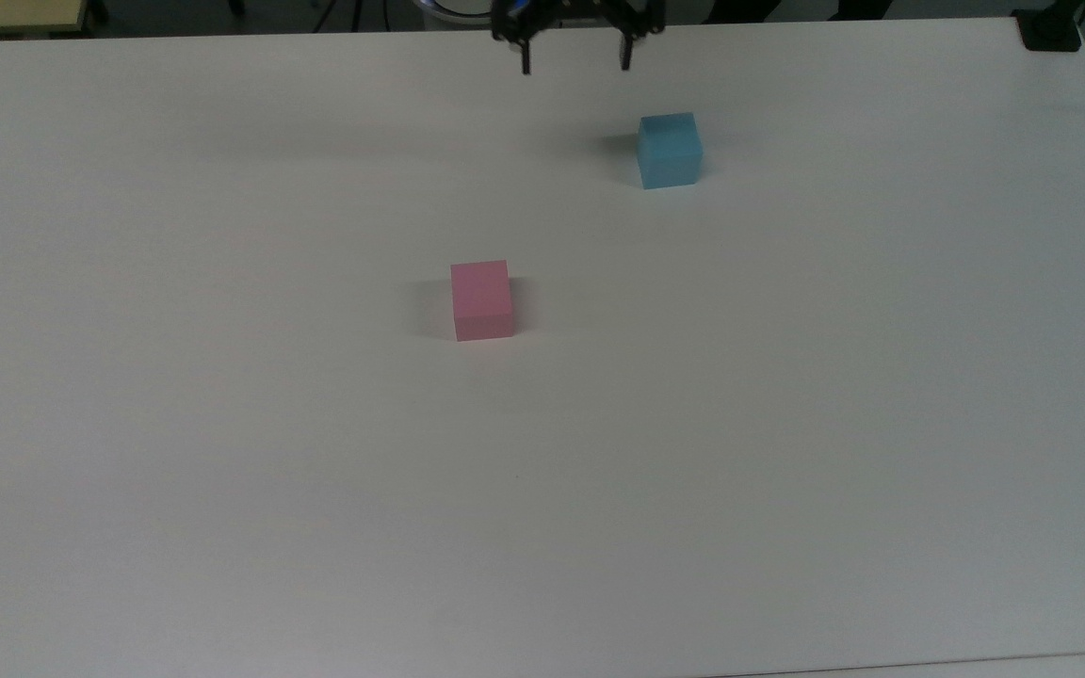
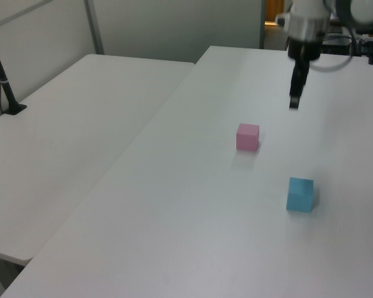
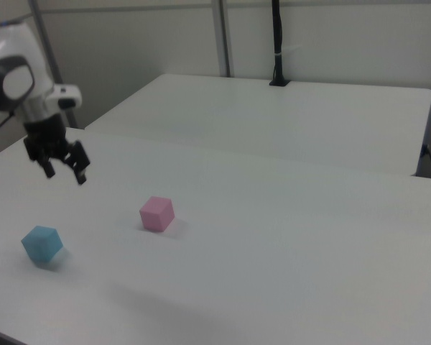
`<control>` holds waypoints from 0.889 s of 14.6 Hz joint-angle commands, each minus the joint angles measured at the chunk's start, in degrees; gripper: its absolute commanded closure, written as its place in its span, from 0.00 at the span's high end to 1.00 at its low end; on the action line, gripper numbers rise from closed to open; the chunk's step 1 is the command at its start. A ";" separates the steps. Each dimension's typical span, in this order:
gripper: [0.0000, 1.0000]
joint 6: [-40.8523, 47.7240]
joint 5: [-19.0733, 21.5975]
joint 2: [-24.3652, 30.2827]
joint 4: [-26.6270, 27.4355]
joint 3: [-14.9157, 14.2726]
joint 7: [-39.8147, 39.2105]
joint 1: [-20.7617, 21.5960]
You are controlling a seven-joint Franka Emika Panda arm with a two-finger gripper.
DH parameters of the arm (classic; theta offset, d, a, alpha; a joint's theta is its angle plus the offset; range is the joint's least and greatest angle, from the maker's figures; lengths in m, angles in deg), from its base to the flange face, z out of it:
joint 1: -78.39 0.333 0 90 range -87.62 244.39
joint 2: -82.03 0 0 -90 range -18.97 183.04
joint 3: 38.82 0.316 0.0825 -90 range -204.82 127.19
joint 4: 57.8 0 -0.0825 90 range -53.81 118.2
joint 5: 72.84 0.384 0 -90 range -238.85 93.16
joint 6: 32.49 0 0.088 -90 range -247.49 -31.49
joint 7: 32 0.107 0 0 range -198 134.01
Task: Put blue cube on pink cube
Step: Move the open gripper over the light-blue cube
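The small matte sky-blue cube (image 1: 669, 150) has sharp edges and plain faces, and sits flat on the white surface (image 1: 787, 424) with nothing touching it. In the top view it lies toward the far edge, right of centre; in the left view (image 2: 299, 194) it is the nearer of the two blocks, and in the right view (image 3: 42, 244) it sits at the lower left. The small matte pink cube (image 1: 482, 299), of about the same size and just as plain, stands near the middle of the surface, well apart from the blue cube; in the top view it is down and to the left of it. It also shows in the left view (image 2: 247, 136) and the right view (image 3: 156, 213).

The black two-finger gripper (image 1: 574, 64) hangs above the far edge of the surface with its fingers spread wide and nothing between them. In the top view the blue cube lies below and to the right of it, near but clear of it. In the right view the gripper (image 3: 65, 174) is in the air above and slightly right of the blue cube, with the pink cube off to its right. In the left view the gripper (image 2: 294, 102) points down, beyond both cubes.
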 commanded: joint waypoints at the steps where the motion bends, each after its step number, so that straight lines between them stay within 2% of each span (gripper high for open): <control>1: 1.00 -3.03 0.77 -0.14 4.64 1.20 1.64 1.87; 4: 0.99 -2.59 2.62 -1.47 4.99 1.73 1.64 4.16; 7: 0.98 -3.99 6.74 -1.56 7.53 4.63 1.64 4.60; 8: 0.97 -5.48 7.28 -1.56 8.49 6.03 1.90 4.78; 9: 0.97 -9.06 7.46 -1.73 10.51 9.08 3.73 4.69; 11: 0.97 -15.31 7.46 -2.61 13.68 12.61 6.73 4.43; 13: 0.97 -15.86 7.46 -4.36 13.78 12.81 6.83 4.34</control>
